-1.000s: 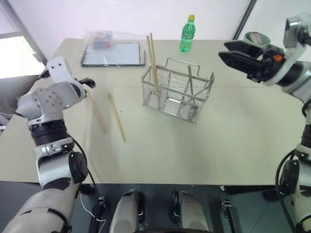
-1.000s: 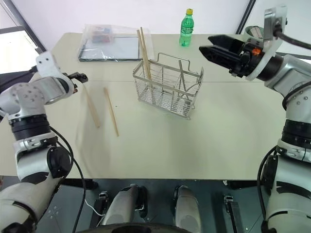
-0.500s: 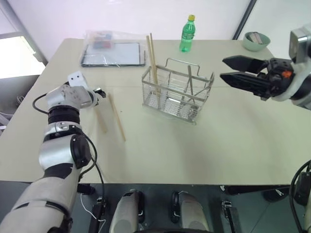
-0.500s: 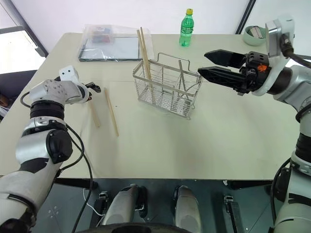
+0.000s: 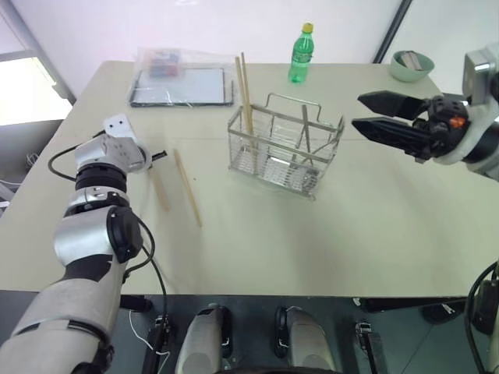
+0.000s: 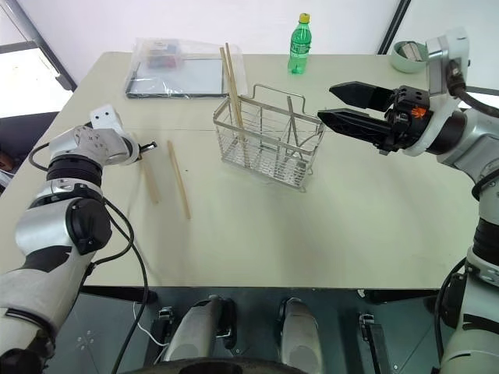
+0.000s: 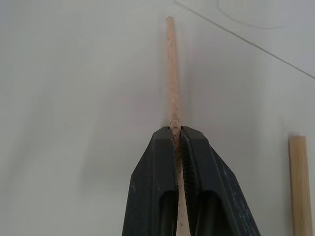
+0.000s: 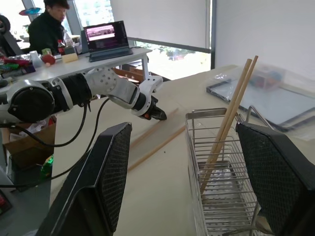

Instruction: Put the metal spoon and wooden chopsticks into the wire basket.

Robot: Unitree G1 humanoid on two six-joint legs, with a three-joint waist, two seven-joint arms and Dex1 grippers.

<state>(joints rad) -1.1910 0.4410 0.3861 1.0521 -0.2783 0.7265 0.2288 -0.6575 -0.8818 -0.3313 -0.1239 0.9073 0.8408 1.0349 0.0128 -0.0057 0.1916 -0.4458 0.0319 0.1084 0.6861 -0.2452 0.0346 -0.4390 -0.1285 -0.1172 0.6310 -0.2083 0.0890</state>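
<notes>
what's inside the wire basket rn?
Wire basket: two wooden chopsticks upright in its left end, metal spoon in the right end. The mesh blurs their lower ends.

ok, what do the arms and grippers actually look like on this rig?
Both arms are silver-grey shells with black joint rings and loose black cables along them. The left gripper ends in two narrow black fingers, with a small white box on the wrist. The right gripper has two long, tapered black fingers whose pads are cross-hatched; there is an orange mark at their base and a white box on that wrist too.
</notes>
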